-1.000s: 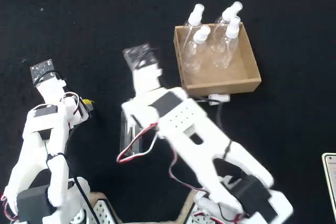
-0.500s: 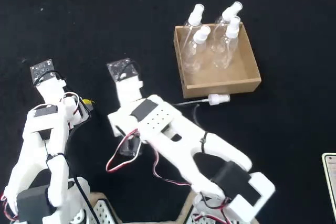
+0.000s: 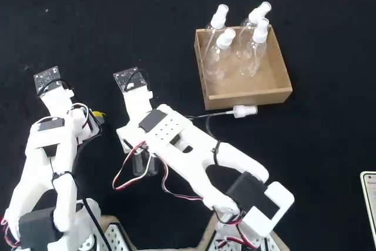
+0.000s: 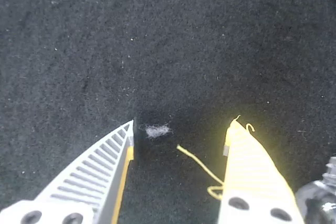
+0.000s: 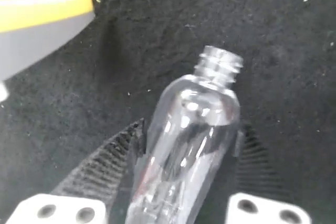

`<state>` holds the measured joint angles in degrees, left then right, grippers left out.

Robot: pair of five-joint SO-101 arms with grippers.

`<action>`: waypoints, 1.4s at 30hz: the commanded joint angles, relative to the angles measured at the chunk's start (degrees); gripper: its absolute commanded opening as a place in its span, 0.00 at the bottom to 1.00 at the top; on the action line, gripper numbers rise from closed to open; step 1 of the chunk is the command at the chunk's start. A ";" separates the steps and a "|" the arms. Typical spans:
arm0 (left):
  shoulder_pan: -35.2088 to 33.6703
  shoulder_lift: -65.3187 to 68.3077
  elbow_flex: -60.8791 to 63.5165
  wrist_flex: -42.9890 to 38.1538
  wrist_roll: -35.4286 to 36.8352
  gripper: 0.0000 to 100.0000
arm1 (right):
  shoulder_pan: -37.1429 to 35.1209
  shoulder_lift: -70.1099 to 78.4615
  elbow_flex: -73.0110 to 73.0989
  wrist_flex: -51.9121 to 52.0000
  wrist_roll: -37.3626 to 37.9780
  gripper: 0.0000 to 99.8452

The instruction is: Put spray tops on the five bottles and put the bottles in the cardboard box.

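A clear bottle point(image 5: 194, 114) with a bare threaded neck stands between the black fingers point(image 5: 105, 166) of my right gripper point(image 5: 190, 129), which is closing on it. In the high view this bottle point(image 3: 144, 166) shows under the right arm, mid-table. My left gripper point(image 4: 182, 124) is open over bare black cloth, close beside that bottle point(image 4: 325, 187); its yellow finger point(image 5: 47, 9) reaches into the right wrist view. A loose spray top point(image 3: 244, 110) with its thin tube lies just in front of the cardboard box point(image 3: 247, 93). In the box lie several bottles point(image 3: 220, 51) with white spray tops on.
The table is covered in black cloth point(image 3: 106, 27). A flat light object point(image 3: 370, 198) lies at the right edge. The arm bases point(image 3: 117, 236) stand at the near edge. Open cloth stretches behind the arms and to the right of the box.
The right arm has swung left, away from the box and closer to the left arm, with the bottle under it. The left arm has kept still.
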<state>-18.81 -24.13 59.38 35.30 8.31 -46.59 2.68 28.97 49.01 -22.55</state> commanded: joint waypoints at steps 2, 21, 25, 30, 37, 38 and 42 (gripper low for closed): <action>-0.48 -0.18 -0.57 -0.97 0.53 0.27 | 3.78 -0.13 -4.00 3.87 4.48 0.19; -0.92 -0.18 -0.48 -0.79 0.18 0.27 | 7.91 14.90 -19.47 38.77 45.71 0.34; -1.01 -0.26 -0.48 -0.53 0.18 0.27 | 8.00 21.05 -27.82 43.96 43.08 0.35; -1.19 -0.53 -0.48 -0.53 0.18 0.27 | 7.91 21.67 -30.20 45.19 40.44 0.33; -1.19 -0.53 -0.48 -0.44 0.18 0.27 | 8.00 21.58 -30.11 42.46 40.18 0.17; -1.19 -0.53 -0.48 -0.44 0.18 0.27 | 8.00 21.58 -30.11 42.64 40.18 0.17; -1.19 -0.53 -0.48 -0.44 0.18 0.27 | 8.09 15.60 -29.67 43.87 40.26 0.17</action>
<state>-19.34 -24.13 59.38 35.30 8.31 -39.74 24.40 1.45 92.53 18.15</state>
